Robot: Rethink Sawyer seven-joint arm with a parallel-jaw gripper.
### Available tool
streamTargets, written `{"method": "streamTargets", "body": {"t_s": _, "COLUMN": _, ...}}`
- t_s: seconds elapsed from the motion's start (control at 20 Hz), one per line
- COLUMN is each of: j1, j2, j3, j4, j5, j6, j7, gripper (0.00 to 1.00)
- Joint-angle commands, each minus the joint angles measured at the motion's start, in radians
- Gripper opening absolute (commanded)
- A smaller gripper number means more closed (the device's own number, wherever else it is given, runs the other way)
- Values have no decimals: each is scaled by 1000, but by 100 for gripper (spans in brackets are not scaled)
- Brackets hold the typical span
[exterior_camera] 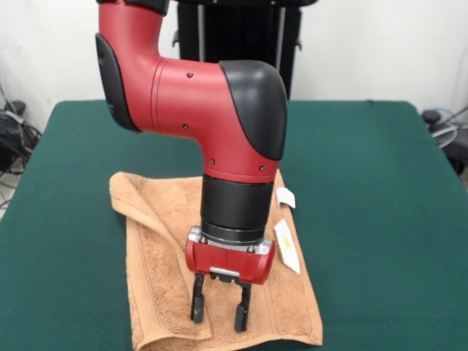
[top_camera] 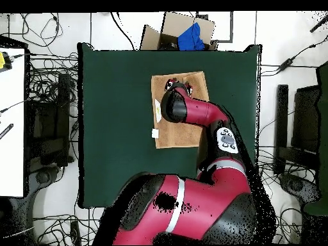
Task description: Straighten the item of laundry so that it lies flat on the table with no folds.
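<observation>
Gripper [exterior_camera: 219, 308] with fingers spread, poised over the towel [exterior_camera: 157, 256] near its folded edge, the towel lying on the green table [exterior_camera: 380, 183].

The arm [exterior_camera: 197, 95] is glossy red with fat rounded links and black caps at the joints. Small dark screws dot the red shell near its seams. Below the elbow cap sits a black cylinder, then a thin silver ring at its 6 o'clock end. Under that is a red block with a small grey plate on its face. The gripper [exterior_camera: 219, 311] has two black fingers [exterior_camera: 197, 298]. From overhead, one link carries a white oval patch with dark marks [top_camera: 227, 139].
</observation>
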State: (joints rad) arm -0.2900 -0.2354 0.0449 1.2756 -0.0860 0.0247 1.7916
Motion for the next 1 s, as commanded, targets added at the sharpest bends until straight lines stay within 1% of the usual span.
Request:
{"method": "streamTargets", "body": {"t_s": 0.05, "j1": 36, "j2": 37, "j3": -2, "j4": 22, "j5": 40, "j6": 94, "j7": 146, "gripper": 100}}
{"method": "streamTargets", "body": {"t_s": 0.3, "j1": 31, "j2": 34, "j3": -2, "j4": 25, "j5": 30, "j6": 94, "j7": 136, "gripper": 100}}
{"method": "streamTargets", "body": {"t_s": 0.6, "j1": 51, "j2": 19, "j3": -35, "j4": 33, "j5": 29, "j6": 106, "j7": 139, "gripper": 100}}
{"method": "streamTargets", "body": {"t_s": 0.85, "j1": 50, "j2": 21, "j3": -35, "j4": 25, "j5": 30, "j6": 107, "j7": 134, "gripper": 100}}
{"method": "streamTargets", "body": {"t_s": 0.9, "j1": 49, "j2": 21, "j3": -35, "j4": 24, "j5": 29, "j6": 104, "j7": 132, "gripper": 0}}
{"method": "streamTargets", "body": {"t_s": 1.0, "j1": 46, "j2": 21, "j3": -32, "j4": 23, "j5": 21, "j6": 97, "j7": 125, "gripper": 0}}
